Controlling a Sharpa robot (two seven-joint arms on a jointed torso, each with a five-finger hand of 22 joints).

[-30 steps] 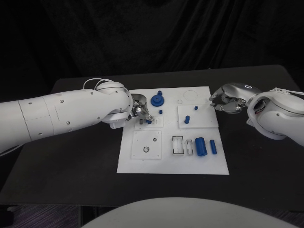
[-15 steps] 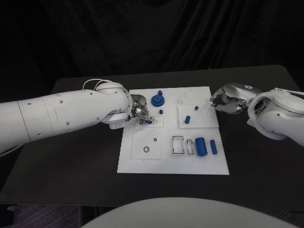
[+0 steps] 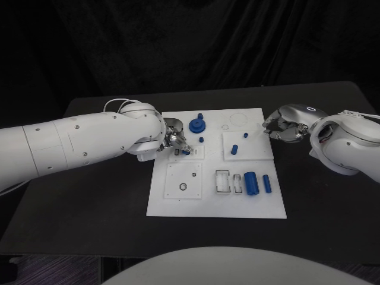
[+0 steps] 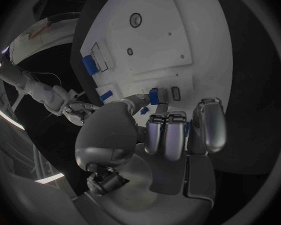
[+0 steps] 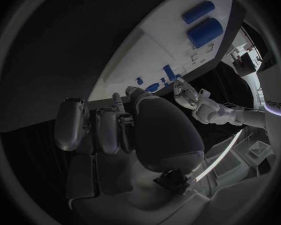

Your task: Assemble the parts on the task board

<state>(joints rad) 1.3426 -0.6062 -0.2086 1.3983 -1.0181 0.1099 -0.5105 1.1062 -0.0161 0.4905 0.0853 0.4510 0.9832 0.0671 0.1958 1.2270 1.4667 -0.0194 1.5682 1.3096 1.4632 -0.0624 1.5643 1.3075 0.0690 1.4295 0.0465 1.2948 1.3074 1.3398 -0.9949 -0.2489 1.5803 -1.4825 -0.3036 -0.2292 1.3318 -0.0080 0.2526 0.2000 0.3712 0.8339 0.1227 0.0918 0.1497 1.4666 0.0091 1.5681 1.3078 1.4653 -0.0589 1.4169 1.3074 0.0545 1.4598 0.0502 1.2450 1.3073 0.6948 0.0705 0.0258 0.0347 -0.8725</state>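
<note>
The white task board (image 3: 215, 199) lies in the middle of the black table. My left hand (image 3: 174, 142) hovers low over its upper left block and pinches a small blue part (image 4: 154, 96) between thumb and fingers, right beside a small rectangular slot (image 4: 175, 93). At the board's right edge, near its top, my right hand (image 3: 284, 127) has its fingers (image 5: 109, 127) curled in with nothing visible in them. A blue gear-like part (image 3: 197, 124) stands at the board's top. A blue block (image 3: 234, 149) and a small peg (image 3: 244, 135) stand on the upper right plate.
A thick blue cylinder (image 3: 251, 182) and a thinner one (image 3: 266, 183) lie at the board's lower right, beside empty rectangular slots (image 3: 222, 181). A plate with round holes (image 3: 183, 181) sits at the lower left. Black table (image 3: 87, 208) surrounds the board.
</note>
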